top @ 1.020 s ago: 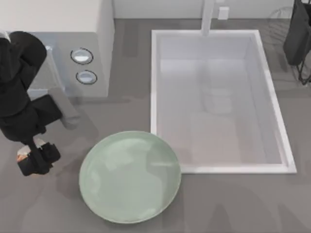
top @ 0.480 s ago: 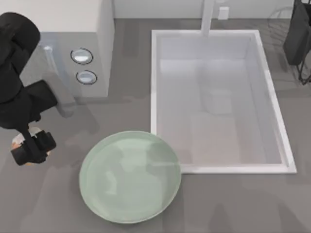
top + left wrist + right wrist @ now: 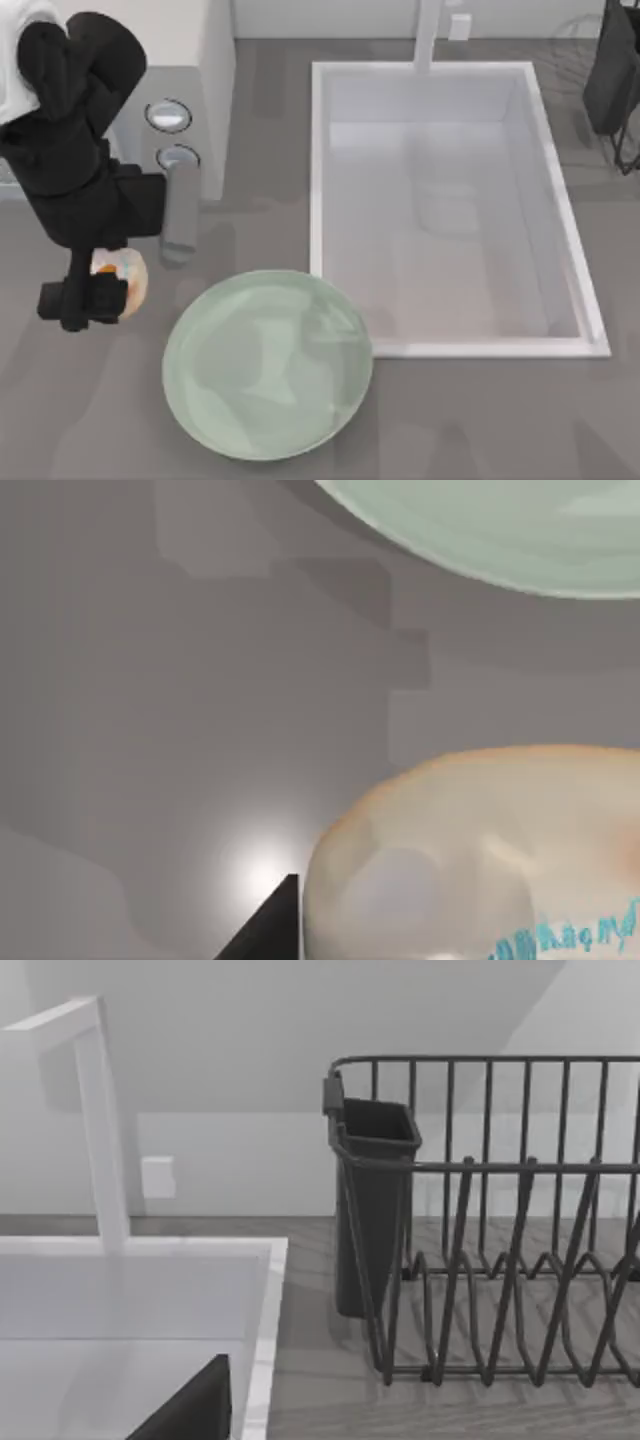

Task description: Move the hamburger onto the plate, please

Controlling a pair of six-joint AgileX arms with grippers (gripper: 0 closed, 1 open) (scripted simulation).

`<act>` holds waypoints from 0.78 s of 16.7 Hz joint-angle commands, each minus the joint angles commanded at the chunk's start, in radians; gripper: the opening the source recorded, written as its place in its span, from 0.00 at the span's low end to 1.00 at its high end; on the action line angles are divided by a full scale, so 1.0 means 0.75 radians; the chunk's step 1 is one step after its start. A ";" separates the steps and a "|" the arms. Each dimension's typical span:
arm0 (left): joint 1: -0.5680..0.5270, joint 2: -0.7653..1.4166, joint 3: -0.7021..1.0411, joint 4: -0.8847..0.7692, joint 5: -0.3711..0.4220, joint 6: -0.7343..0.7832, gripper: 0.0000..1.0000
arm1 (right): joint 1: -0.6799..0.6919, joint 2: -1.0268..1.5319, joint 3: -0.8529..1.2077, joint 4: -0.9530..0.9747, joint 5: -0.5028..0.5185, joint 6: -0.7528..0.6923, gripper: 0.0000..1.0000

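— Where is the small cream-white hamburger (image 3: 128, 277) with orange patches?
— Clamped in the left gripper (image 3: 92, 298), at the table's left, just beside the large pale mint-green glossy plate (image 3: 267, 364) and apart from its rim.
— And the right arm?
— Parked beside the dark wire dish rack (image 3: 500, 1220), near the white rectangular sink (image 3: 452, 205); I cannot tell how its fingers stand.

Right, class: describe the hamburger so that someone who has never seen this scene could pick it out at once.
Start at the white sink basin, then move left to the pale green plate in front of it. Left of the plate, apart from its rim, the black left gripper holds the hamburger, the one small cream lump with orange patches among grey and white fixtures.
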 joint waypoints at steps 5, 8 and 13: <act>-0.171 0.096 0.071 -0.012 0.001 0.600 0.00 | 0.000 0.000 0.000 0.000 0.000 0.000 1.00; -0.286 0.158 0.114 -0.021 0.003 0.988 0.00 | 0.000 0.000 0.000 0.000 0.000 0.000 1.00; -0.437 0.208 0.156 -0.009 0.006 1.482 0.00 | 0.000 0.000 0.000 0.000 0.000 0.000 1.00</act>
